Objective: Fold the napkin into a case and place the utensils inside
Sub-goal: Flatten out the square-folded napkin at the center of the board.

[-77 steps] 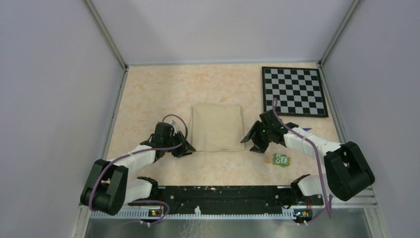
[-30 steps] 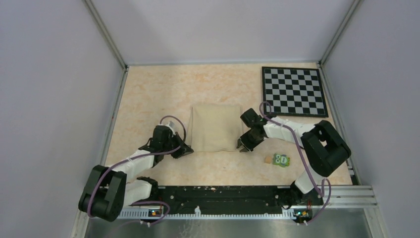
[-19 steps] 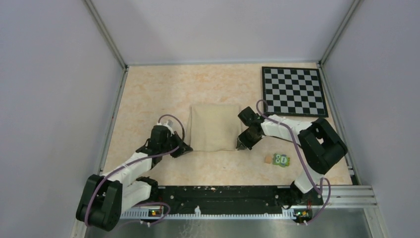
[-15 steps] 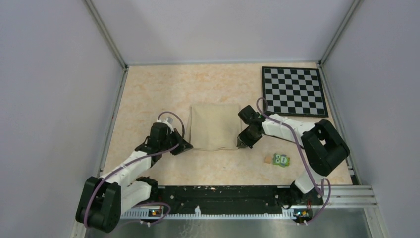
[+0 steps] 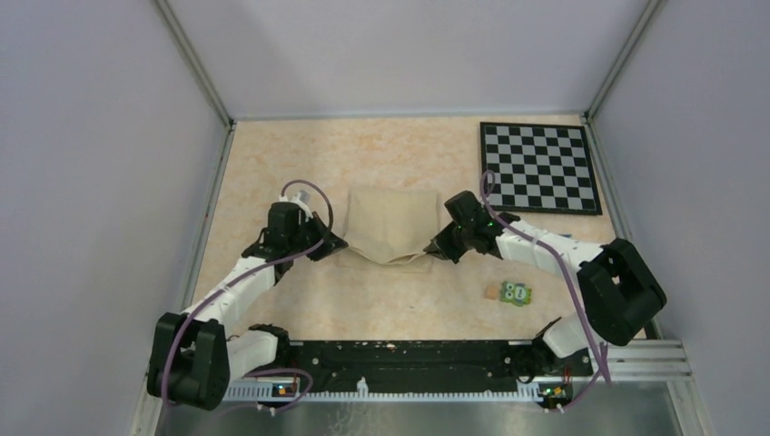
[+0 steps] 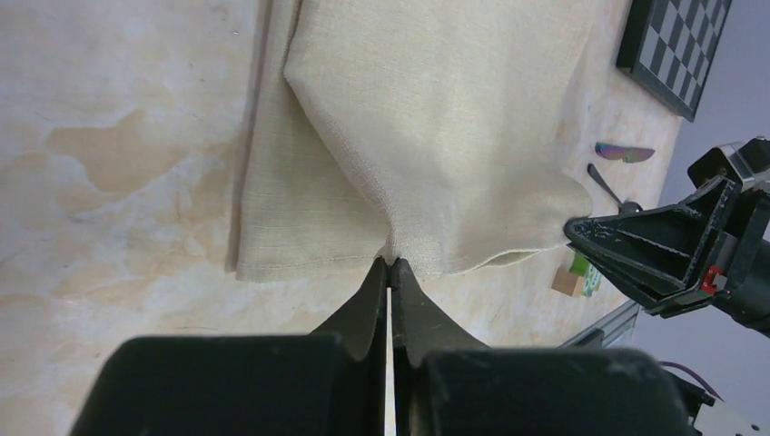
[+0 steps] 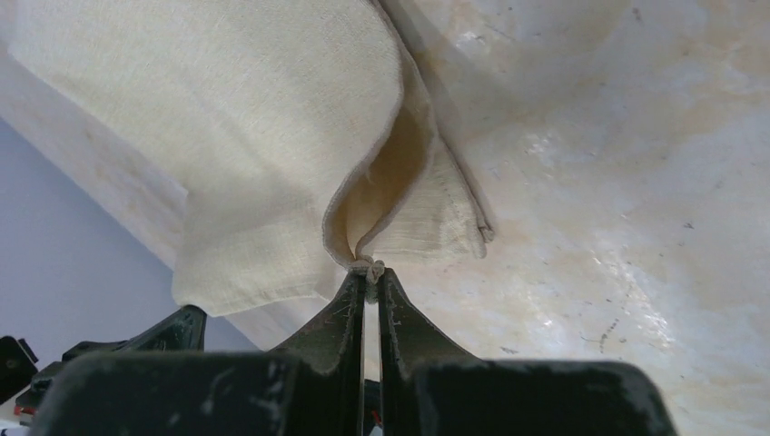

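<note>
**Holdings on the table, left to right**

Item 1: my left gripper [image 5: 331, 245]; jaws pressed together on the near left corner of the napkin's upper layer, with the cloth edge pinched between the tips.

Item 2: napkin [image 5: 392, 222]; beige-cream cloth at the middle of the speckled tabletop [image 5: 272, 163], lying in two layers; the lower layer is flat on the table; the upper layer is raised at both near corners, and its near edge sags in a shallow V between my two grippers.

Item 3: my right gripper [image 5: 434, 250]; jaws clamped on the near right corner of the upper layer, where a small bunched tip of cloth shows between them.

Item 4: utensils [image 6: 625, 153]; two thin pieces, one purple-blue and one dark, on the table just past the napkin's right edge; they show in the left wrist view, and a bit of the purple-blue one in the top external view.

Item 5: tan cube [image 5: 491, 292] and green block [image 5: 517, 292]; side by side, nearer the bases, apart from the napkin.

Item 6: chessboard [image 5: 539, 167]; far right corner, flat.
</note>
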`<state>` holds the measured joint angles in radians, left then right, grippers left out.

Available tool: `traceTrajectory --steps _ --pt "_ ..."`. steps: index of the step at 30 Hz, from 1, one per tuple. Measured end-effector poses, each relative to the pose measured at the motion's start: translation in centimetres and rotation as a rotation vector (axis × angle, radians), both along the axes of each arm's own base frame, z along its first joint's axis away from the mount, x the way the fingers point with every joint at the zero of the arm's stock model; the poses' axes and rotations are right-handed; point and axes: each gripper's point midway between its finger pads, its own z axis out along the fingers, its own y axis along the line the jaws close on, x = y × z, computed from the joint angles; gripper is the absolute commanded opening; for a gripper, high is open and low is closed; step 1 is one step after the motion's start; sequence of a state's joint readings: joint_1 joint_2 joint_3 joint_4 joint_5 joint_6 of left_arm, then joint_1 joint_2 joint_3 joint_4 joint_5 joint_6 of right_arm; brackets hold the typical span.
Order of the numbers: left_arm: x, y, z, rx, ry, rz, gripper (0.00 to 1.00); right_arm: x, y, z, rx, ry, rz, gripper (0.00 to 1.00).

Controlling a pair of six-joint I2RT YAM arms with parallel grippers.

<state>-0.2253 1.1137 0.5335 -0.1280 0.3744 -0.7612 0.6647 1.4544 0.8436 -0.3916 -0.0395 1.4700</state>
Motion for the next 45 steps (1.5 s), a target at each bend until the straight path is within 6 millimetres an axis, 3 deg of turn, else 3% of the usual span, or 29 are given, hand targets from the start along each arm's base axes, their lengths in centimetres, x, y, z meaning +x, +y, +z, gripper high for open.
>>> traceTrajectory --steps 7,17,40,45 --pt "0.5 1.8 -0.9 0.022 0.02 0.025 0.0 0.6 1.3 -1.5 0.025 0.012 0.03 0.0" --pt "-1.6 1.3 -4.4 -0.009 0.134 -0.026 0.0 0.7 1.7 -2.5 0.033 0.017 0.036 0.0" --pt "-1.8 2.7 -5.4 0.005 0.151 0.005 0.0 0.4 1.4 -3.6 0.022 0.035 0.037 0.0" --pt "-2.4 2.7 -6.0 0.005 0.175 0.004 0.07 0.3 1.4 -3.9 0.014 0.041 0.04 0.0"
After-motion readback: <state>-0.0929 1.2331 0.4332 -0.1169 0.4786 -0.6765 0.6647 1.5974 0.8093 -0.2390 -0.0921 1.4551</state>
